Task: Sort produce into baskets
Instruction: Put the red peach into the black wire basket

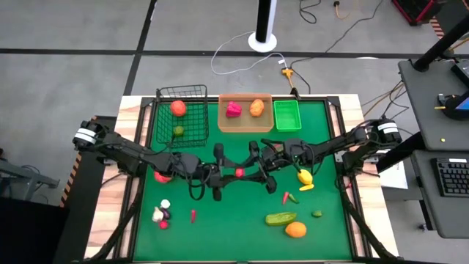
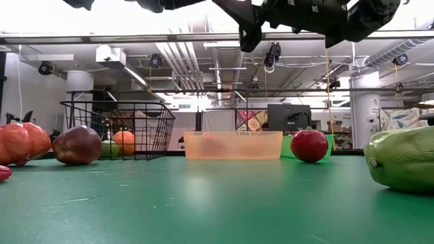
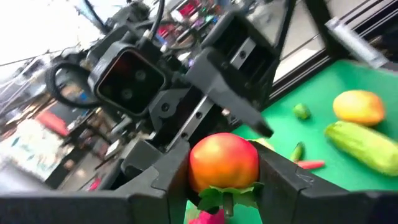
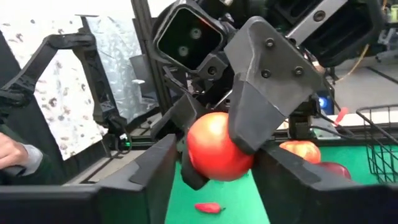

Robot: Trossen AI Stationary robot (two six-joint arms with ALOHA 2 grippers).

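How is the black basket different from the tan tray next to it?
The black basket is see-through wire; the tan tray has solid walls. The basket is taller, the tray shallow. The basket holds a red-orange piece and a green piece; the tray a pink piece and an orange piece. Both hold two.

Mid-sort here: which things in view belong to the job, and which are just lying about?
Job: red round toy tomato gripped by left hand, right hand opening around it above table centre; black wire basket; tan shallow tray; green plastic bin; green toy cucumber.
Lying about: white post base; black keyboard.
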